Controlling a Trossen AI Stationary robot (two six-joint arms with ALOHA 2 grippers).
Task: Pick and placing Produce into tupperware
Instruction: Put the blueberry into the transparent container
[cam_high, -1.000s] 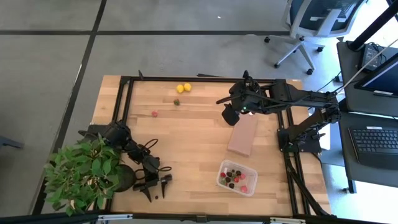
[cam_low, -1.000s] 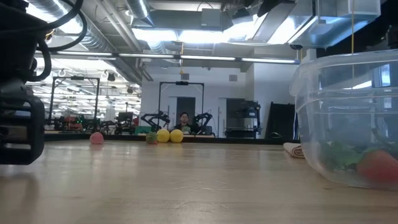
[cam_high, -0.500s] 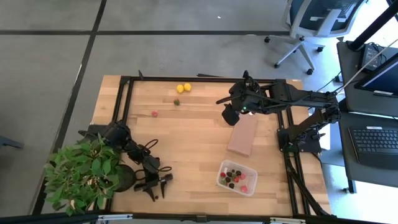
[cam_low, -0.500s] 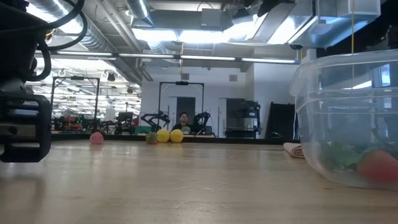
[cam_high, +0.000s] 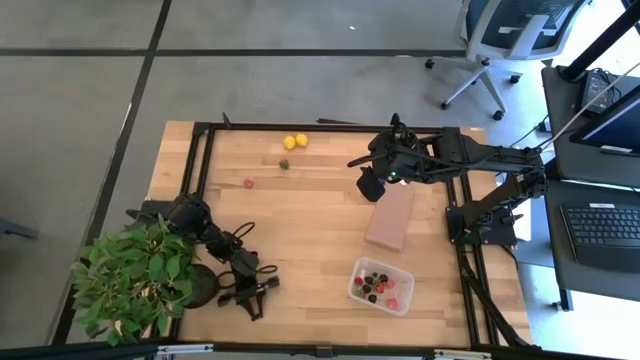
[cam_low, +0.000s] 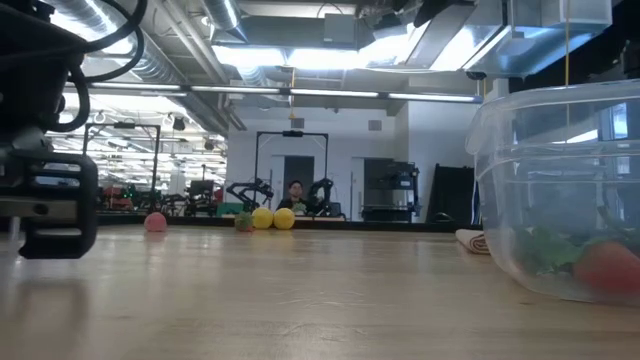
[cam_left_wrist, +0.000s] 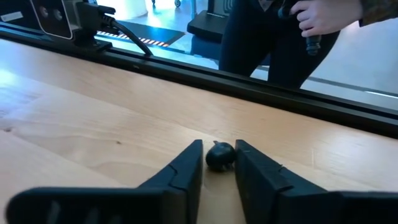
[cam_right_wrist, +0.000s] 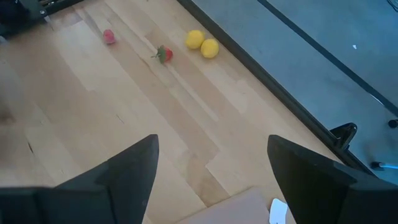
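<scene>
Small clear rectangular plastic tupperware with rounded corners (cam_high: 381, 286) near the table's front edge, right of centre; inside, a cluster of tiny red and dark fruit pieces (cam_high: 377, 287), too small to count exactly. Beside it, toward the table's middle, a flat brown rectangular block (cam_high: 391, 217) lying apart from the container. Loose produce near the far edge: two yellow lemon-like pieces (cam_high: 295, 141) touching each other, one red strawberry-like piece with green leaves (cam_right_wrist: 163, 54) just beside them, one pink-red berry (cam_high: 248, 183) farther toward the middle. Broad bare wooden table (cam_high: 310, 215) between these pieces and the container.

Left gripper (cam_left_wrist: 219, 163) low at the front edge, near the black frame rail and the leafy green potted plant (cam_high: 135, 280); fingers narrowed around one small dark blackberry-like piece (cam_left_wrist: 219, 155), which sits on the wood between the fingertips, with contact not certain. Right gripper (cam_right_wrist: 211, 163) raised over the far end of the brown block, fingers spread wide, holding nothing.

Beyond the front rail, a person's hand (cam_left_wrist: 320, 15) holding a dark object.
</scene>
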